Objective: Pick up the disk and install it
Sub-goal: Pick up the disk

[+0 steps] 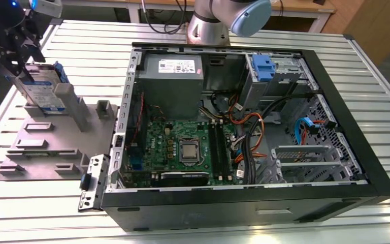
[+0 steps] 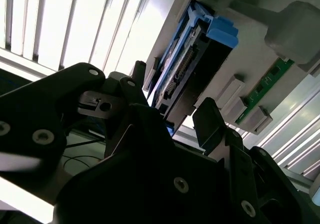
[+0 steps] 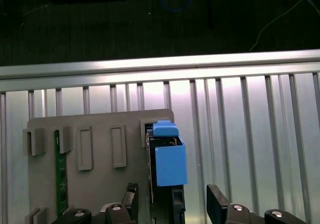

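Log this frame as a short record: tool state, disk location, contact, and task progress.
tool: the tool is open and straddles the disk
disk: stands on edge in a slot of the grey fixture plate, to the exterior view's left of the computer case
contact: in the first wrist view a gap shows between the tool and the disk on each side; no grip seen
case: open, with a blue bracket in its drive bay
progress: disk sits in the fixture, not yet lifted or installed
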Robot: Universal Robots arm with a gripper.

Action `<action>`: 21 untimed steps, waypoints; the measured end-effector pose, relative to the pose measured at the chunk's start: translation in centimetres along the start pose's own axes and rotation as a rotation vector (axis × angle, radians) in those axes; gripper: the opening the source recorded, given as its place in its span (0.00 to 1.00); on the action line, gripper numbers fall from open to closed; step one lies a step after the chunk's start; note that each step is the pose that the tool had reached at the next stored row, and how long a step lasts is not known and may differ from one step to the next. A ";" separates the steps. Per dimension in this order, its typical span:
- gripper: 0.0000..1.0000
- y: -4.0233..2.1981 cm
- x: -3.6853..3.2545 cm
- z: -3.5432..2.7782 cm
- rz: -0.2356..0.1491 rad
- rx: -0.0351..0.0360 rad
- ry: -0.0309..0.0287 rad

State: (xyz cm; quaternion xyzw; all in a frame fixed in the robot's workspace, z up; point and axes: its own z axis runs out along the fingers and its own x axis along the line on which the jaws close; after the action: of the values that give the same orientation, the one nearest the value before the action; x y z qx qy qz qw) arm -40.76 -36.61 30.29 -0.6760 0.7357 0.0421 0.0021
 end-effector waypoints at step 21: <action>0.65 -0.32 -0.01 0.20 -0.038 -0.0015 0.0041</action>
State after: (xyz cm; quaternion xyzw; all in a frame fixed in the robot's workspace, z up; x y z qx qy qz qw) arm -40.46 -36.61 30.07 -0.6900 0.7227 0.0412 0.0009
